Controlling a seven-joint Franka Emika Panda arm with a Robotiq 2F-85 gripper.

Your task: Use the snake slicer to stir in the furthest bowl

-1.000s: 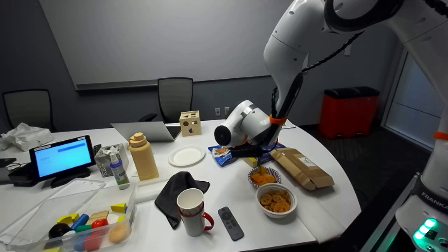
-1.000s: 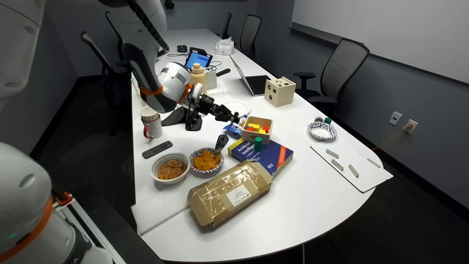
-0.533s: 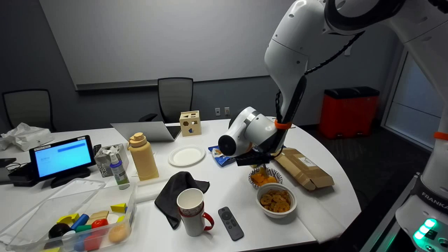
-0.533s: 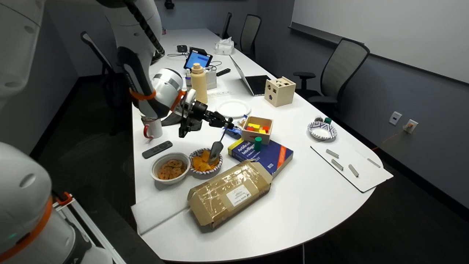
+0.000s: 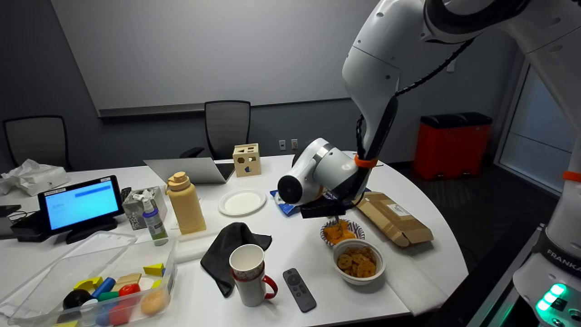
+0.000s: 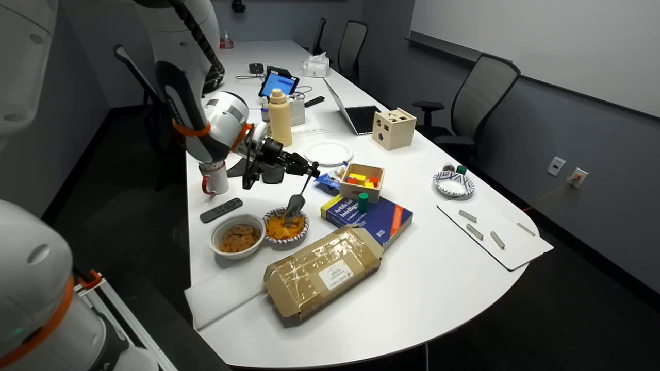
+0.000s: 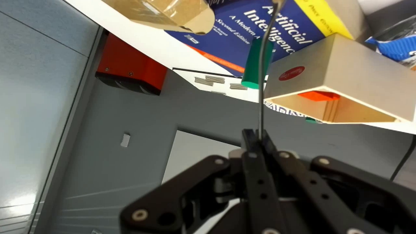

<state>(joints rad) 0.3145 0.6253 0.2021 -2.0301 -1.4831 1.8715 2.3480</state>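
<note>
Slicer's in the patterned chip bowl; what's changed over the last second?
In an exterior view, the slicer moved left, toward the white bowl, shifting the orange chips. The patterned chip bowl slid slightly the same way, and the white bowl shifted a little too. Nothing was newly gripped or released: the jaws stayed closed on the slicer. The remote control and cardboard package stayed put.

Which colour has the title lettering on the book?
White, on the book; clearest in the wrist view.

Left of centre in an exterior view, dark-patterned white round bowl, orange chips, broad-bladed dark grey slicer, black hand, plain white round bowl, dark-spotted brown cookies
</note>
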